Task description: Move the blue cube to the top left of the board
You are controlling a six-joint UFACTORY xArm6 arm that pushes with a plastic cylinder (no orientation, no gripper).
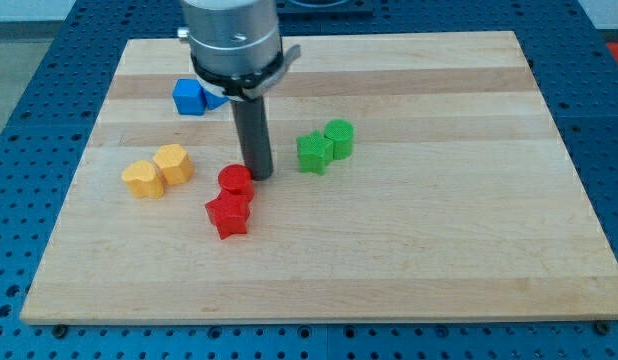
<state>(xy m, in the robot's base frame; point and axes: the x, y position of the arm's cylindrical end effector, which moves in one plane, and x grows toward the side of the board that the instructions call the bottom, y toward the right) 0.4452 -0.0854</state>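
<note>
The blue cube (pixel 189 96) sits near the board's upper left, with a second blue block (pixel 216 98) partly hidden behind the arm just to its right. My tip (pixel 259 176) rests on the board below and to the right of the blue cube, touching or nearly touching the right side of the red cylinder (pixel 235 182). A red star-shaped block (pixel 228 215) lies just below the red cylinder.
Two yellow blocks (pixel 141 179) (pixel 174 163) lie side by side at the view's left. A green star-shaped block (pixel 313 152) and a green cylinder (pixel 339 138) sit together right of my tip. The wooden board (pixel 439 250) has blue pegboard around it.
</note>
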